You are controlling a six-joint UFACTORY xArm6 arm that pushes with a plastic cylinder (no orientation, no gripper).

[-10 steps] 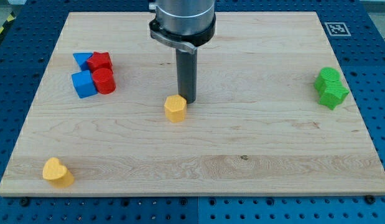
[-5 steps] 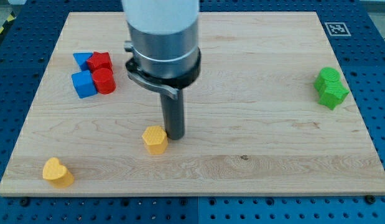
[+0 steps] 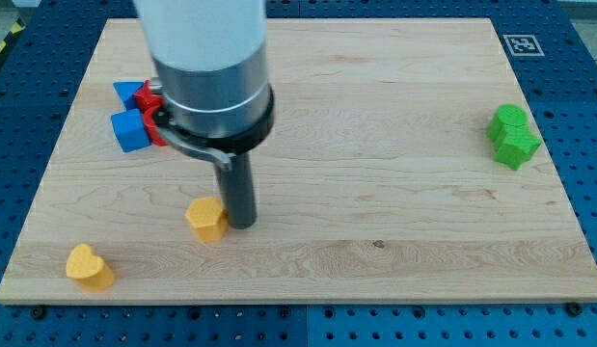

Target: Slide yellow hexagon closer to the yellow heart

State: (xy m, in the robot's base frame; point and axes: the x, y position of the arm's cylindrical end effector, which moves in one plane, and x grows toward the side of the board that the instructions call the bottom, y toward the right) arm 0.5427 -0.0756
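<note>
The yellow hexagon lies on the wooden board at the view's lower left of centre. My tip touches its right side. The yellow heart lies near the board's bottom left corner, well to the left of and below the hexagon.
A cluster of blue blocks and red blocks sits at the upper left, partly hidden behind the arm. Two green blocks sit touching at the right edge. A fiducial marker is at the top right corner.
My tip has moved down and to the left, pushing the yellow hexagon the same way, closer to the yellow heart. The arm now covers part of the red blocks.
</note>
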